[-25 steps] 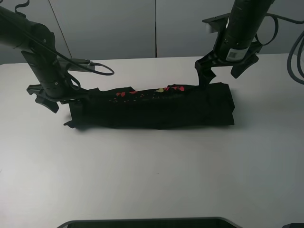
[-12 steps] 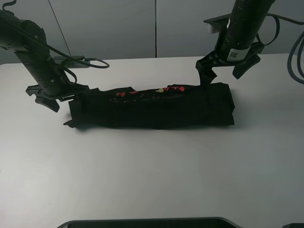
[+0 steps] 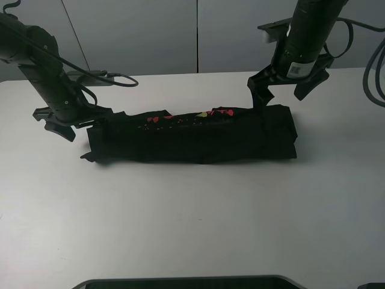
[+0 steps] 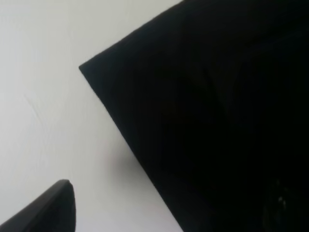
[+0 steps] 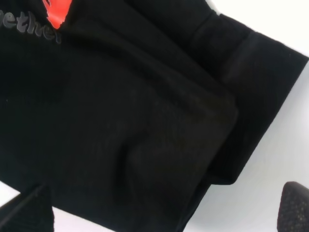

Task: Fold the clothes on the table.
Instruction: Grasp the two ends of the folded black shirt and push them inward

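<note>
Exterior high: T-shirt (image 3: 192, 135) folded into long strip, axis left-right, on table (image 3: 192, 223), toward far side. Left gripper (image 3: 67, 122) at left end, right gripper (image 3: 283, 90) above far-right corner. Both jaws spread, empty.
Left wrist: T-shirt corner near fingertip (image 4: 46, 212), not touching.
Right wrist: layered T-shirt end between spread jaws.

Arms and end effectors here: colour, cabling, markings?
The left arm and right arm are matte black and segmented. The left end effector and right end effector have black angular fingers. A thin black cable loops off the left arm; a small white label sits on the right arm's wrist.
</note>
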Tool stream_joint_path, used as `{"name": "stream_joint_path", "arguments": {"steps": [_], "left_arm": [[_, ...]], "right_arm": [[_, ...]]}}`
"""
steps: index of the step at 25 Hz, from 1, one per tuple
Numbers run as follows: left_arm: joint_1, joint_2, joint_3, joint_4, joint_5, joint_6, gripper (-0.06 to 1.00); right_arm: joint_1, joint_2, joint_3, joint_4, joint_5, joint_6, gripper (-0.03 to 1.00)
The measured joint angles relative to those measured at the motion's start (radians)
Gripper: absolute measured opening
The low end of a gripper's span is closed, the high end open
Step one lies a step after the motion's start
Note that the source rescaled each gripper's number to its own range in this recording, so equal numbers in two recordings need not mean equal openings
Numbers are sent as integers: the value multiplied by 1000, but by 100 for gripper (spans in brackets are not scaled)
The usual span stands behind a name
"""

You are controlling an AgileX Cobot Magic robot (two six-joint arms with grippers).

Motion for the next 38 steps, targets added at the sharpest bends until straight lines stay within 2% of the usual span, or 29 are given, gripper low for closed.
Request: {"name": "stream_joint_path", "arguments": {"steps": [15, 23, 35, 38], "left_arm": [[0, 63, -7, -2, -16, 0, 100], [0, 71, -10, -6, -10, -2, 99], [0, 71, -15, -8, 0, 0, 99], [0, 71, -15, -8, 0, 0, 99]], "right_arm": [[-4, 12, 0, 22, 10, 2, 100], [-6, 45, 4, 73, 8, 18, 100], [-77, 137, 4, 64, -45, 51, 100], [-77, 168, 4, 56, -89, 51, 100]]}}
